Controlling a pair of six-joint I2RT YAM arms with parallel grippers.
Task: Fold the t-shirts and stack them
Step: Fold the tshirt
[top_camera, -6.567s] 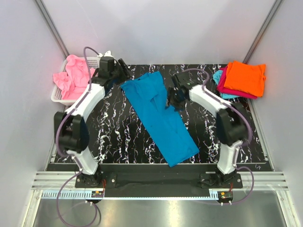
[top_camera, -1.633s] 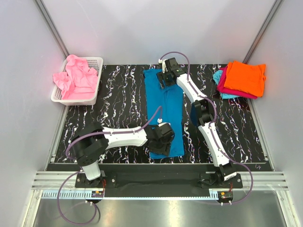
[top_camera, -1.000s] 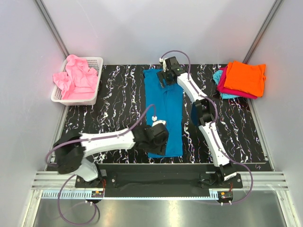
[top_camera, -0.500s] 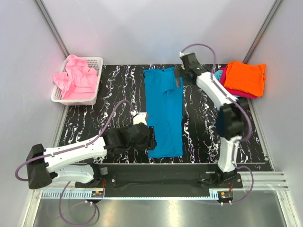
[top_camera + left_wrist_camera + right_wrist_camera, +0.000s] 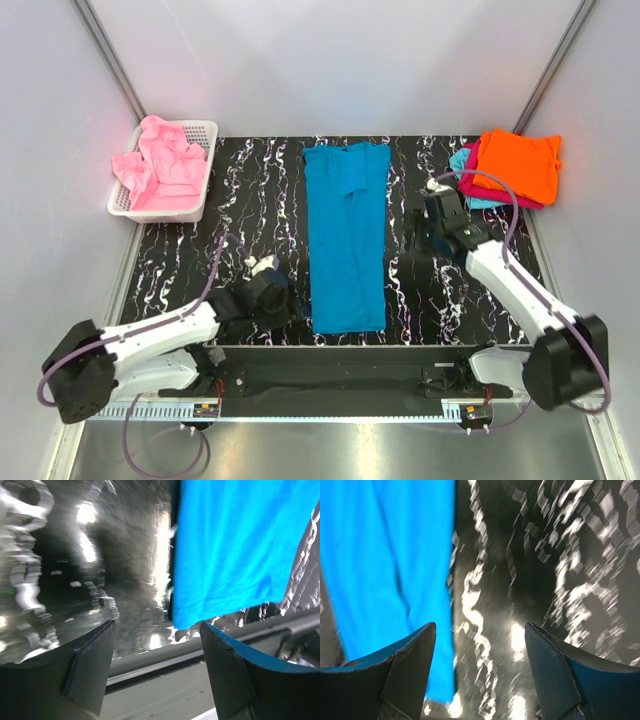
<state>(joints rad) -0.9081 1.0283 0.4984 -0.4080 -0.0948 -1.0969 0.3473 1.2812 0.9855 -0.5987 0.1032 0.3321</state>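
Observation:
The teal-blue t-shirt (image 5: pixel 346 235) lies flat on the black marbled mat as a long narrow strip, running from the far edge to the near edge. My left gripper (image 5: pixel 278 300) is open and empty, just left of the shirt's near left corner (image 5: pixel 200 615). My right gripper (image 5: pixel 422 236) is open and empty over bare mat, right of the shirt's long edge (image 5: pixel 440 605). A stack of folded shirts, orange (image 5: pixel 518 163) over magenta and light cyan, sits at the far right. Pink shirts (image 5: pixel 160 165) fill the basket.
A white mesh basket (image 5: pixel 192 205) stands at the far left corner of the mat. The mat's near edge and a metal rail (image 5: pixel 165 660) run just below the shirt's hem. Grey walls close in the sides and back.
Both grippers let go of the shirt and drew away from it, the left toward the near left, the right from the far end back to mid-right. The shirt now lies straight.

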